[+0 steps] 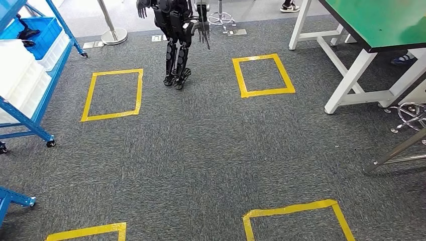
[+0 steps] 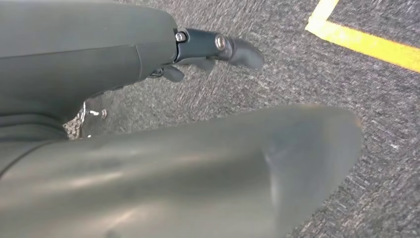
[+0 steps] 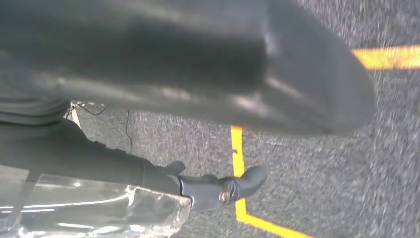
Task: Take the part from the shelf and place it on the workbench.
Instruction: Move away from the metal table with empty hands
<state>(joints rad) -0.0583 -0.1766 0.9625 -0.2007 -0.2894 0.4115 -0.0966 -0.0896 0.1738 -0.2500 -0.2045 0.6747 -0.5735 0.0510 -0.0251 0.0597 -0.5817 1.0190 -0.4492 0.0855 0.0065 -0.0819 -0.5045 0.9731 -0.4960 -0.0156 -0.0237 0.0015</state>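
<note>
Grey looped carpet point(image 1: 201, 150) fills the floor, marked with yellow tape squares point(image 1: 113, 94). At two o'clock stands the counter point(image 1: 387, 22), a smooth green top on white steel legs; at nine o'clock the blue steel shelf point(image 1: 37, 108) on castors carries white bins and a blue bin point(image 1: 37, 30). At twelve o'clock another dark humanoid point(image 1: 176, 35) stands on the carpet. A dark shape in the blue bin, at ten o'clock, may be the part point(image 1: 24, 33); too small to be sure. If so, it looks rigid and light, probably hard plastic or metal, best taken around its middle. The left robot hand point(image 2: 218, 49) and right robot hand point(image 3: 223, 188) hang above the carpet, dark fingers loosely apart, holding nothing.
</note>
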